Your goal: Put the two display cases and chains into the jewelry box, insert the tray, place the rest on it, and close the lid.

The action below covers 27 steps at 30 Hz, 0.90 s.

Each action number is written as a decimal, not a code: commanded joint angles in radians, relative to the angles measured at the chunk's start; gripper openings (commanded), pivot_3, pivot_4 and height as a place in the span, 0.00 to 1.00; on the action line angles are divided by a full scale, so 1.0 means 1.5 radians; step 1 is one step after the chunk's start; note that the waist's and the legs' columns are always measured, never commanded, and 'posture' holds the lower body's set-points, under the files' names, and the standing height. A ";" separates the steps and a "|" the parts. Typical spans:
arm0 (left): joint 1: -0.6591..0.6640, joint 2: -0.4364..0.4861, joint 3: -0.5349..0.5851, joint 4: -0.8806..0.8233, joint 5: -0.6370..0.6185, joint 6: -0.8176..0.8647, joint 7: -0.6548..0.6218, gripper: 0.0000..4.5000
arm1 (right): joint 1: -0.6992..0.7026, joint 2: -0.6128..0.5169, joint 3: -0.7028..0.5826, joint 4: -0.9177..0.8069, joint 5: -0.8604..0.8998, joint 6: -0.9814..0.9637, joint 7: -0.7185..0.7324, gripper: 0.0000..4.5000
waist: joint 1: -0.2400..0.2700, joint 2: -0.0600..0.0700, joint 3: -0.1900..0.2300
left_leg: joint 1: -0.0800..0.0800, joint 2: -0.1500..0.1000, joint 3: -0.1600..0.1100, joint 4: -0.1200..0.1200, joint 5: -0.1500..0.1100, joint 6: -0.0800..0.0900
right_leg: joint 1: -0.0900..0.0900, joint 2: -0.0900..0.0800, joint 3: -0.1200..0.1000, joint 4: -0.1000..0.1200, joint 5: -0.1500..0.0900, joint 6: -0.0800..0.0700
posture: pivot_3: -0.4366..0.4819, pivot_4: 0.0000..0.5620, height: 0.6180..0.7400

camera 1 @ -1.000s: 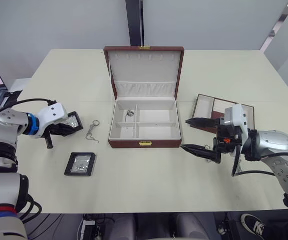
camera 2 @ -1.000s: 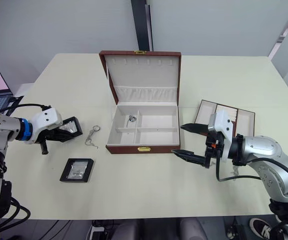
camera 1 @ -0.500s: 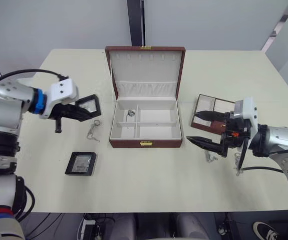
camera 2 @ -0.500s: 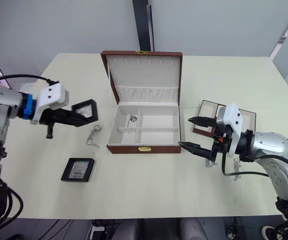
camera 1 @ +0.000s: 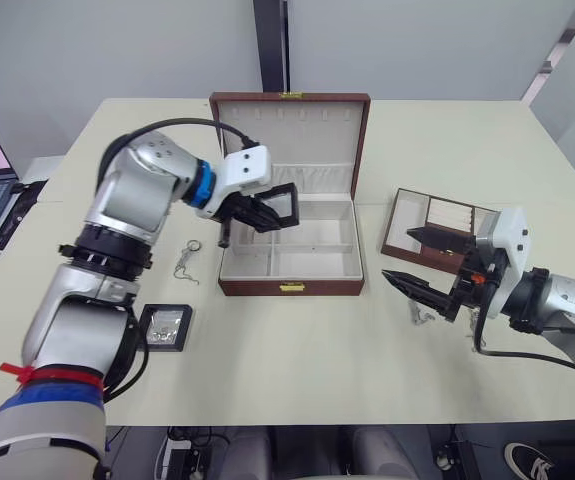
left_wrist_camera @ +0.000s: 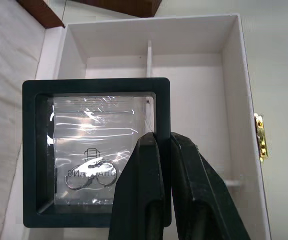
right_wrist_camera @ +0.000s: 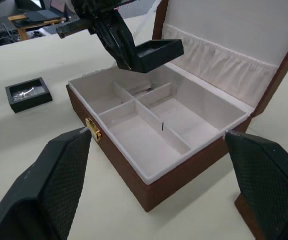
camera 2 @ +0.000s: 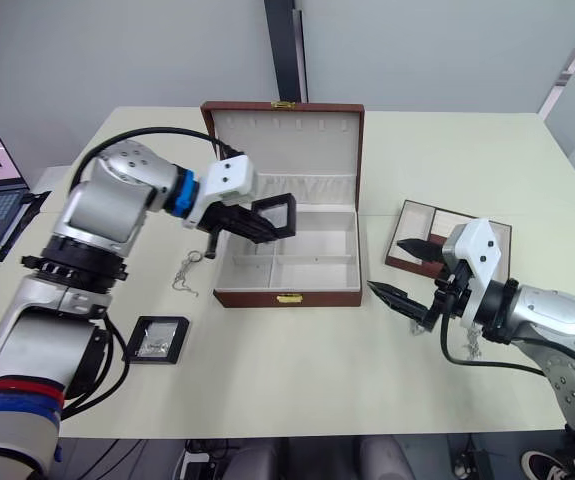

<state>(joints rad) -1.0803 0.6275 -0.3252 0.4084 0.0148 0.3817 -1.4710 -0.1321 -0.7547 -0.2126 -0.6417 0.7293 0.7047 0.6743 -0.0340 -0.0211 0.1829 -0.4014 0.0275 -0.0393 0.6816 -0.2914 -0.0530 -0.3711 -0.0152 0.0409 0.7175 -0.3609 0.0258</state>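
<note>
So the left gripper point(camera 1: 267, 212) has swung in from out over the table point(camera 1: 297, 350) and now hangs above the open jewelry box point(camera 1: 289, 250), fingers pinched on the rim of one display case point(camera 1: 279, 205) — looks about ready to drop it in. The second display case point(camera 1: 161, 327) and a chain point(camera 1: 184, 265) lie on the table left of the box. The right gripper point(camera 1: 419, 260) sits spread and empty beside the tray point(camera 1: 445, 222), having backed off a bit.

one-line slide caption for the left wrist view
Left gripper holds a black square display case above the open white-lined jewelry box.
</note>
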 commanded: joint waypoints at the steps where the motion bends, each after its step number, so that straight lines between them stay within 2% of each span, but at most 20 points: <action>1: -0.026 -0.032 -0.011 0.027 0.012 -0.010 0.025 0.01 | 0.016 0.006 -0.025 -0.038 0.008 -0.007 -0.021 1.00 | 0.000 0.000 0.000 | 0.000 0.000 0.000 0.000 0.000 0.000 | 0.000 0.000 0.000 0.000 0.000 0.000 | 0.48 0.27 1.00; 8: -0.078 -0.128 -0.035 0.217 0.056 -0.130 0.082 0.01 | 0.046 0.011 -0.033 -0.063 0.006 -0.007 -0.051 1.00 | 0.003 0.000 0.000 | 0.000 -0.001 0.000 0.000 0.000 0.000 | 0.000 0.000 0.000 0.000 0.000 0.000 | 0.48 0.27 1.00; 13: -0.103 -0.167 -0.034 0.306 0.071 -0.193 0.105 0.01 | 0.056 0.007 -0.041 -0.074 0.010 -0.006 -0.063 1.00 | 0.001 0.000 0.000 | 0.000 -0.001 0.000 0.000 0.000 0.000 | 0.000 0.000 0.000 0.000 0.000 0.000 | 0.48 0.27 1.00; 20: -0.121 -0.178 -0.033 0.375 0.099 -0.245 0.122 0.01 | 0.067 0.003 -0.055 -0.086 0.019 0.001 -0.072 1.00 | 0.001 0.000 0.000 | 0.000 -0.001 0.000 0.000 0.000 0.000 | 0.000 0.000 0.000 0.000 0.000 0.000 | 0.48 0.27 1.00; 27: -0.123 -0.178 -0.018 0.386 0.096 -0.259 0.119 0.01 | 0.068 0.002 -0.052 -0.086 0.020 0.000 -0.074 1.00 | 0.002 0.000 0.000 | 0.000 -0.001 0.000 0.000 0.000 0.000 | 0.000 0.000 0.000 0.000 0.000 0.000 | 0.48 0.27 1.00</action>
<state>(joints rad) -1.2308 0.3573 -0.3834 0.9941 0.1669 0.0102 -1.2967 -0.0253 -0.7414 -0.2581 -0.7401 0.7387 0.7123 0.5650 -0.0314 -0.0218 0.1833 -0.4017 0.0262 -0.0390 0.6817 -0.2911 -0.0525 -0.3708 -0.0147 0.0408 0.7174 -0.3609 0.0258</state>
